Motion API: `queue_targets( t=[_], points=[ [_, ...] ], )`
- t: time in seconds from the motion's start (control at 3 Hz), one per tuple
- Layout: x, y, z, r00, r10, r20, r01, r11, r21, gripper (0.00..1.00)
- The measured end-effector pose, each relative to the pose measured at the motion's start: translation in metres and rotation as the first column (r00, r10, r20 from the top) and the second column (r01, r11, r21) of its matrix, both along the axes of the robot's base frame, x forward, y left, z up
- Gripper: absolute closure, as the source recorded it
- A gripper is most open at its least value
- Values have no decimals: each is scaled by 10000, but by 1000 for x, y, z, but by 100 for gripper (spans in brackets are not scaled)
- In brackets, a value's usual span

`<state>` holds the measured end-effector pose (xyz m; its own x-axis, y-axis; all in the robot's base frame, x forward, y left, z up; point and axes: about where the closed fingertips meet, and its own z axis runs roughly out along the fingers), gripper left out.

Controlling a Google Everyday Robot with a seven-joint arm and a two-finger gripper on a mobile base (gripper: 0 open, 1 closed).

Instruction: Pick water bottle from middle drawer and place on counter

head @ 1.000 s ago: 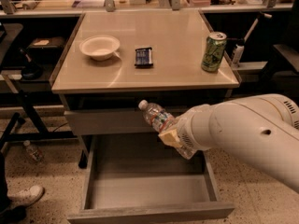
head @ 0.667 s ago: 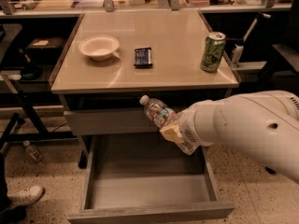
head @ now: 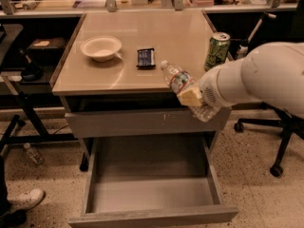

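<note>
My gripper (head: pixel 192 99) is shut on the water bottle (head: pixel 179 82), a small clear crinkled bottle with a white cap and a red, blue and white label. It holds the bottle tilted, cap up and to the left, over the front right edge of the beige counter (head: pixel 142 42). The pale finger (head: pixel 191 97) lies across the bottle's body; the bottle's base sticks out below the gripper. The middle drawer (head: pixel 152 194) stands pulled open below, its grey inside bare.
On the counter sit a white bowl (head: pixel 100 48) at the left, a small dark packet (head: pixel 146 58) in the middle and a green soda can (head: pixel 217 51) at the right. A chair base (head: pixel 275 141) stands right of the cabinet; a shoe (head: pixel 21 201) and a small bottle (head: pixel 34 154) are on the floor at the left.
The gripper has lifted the water bottle from in front of the drawer fronts up to counter height.
</note>
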<state>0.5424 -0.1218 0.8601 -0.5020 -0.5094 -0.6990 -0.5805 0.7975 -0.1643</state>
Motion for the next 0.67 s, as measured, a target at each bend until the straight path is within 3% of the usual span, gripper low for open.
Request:
queue_targets(
  t=[0.33, 0.67],
  points=[
    [38, -19, 36, 9985, -483, 274, 477, 9986, 230, 100],
    [38, -19, 35, 9985, -479, 267, 473, 9986, 227, 100]
  ],
)
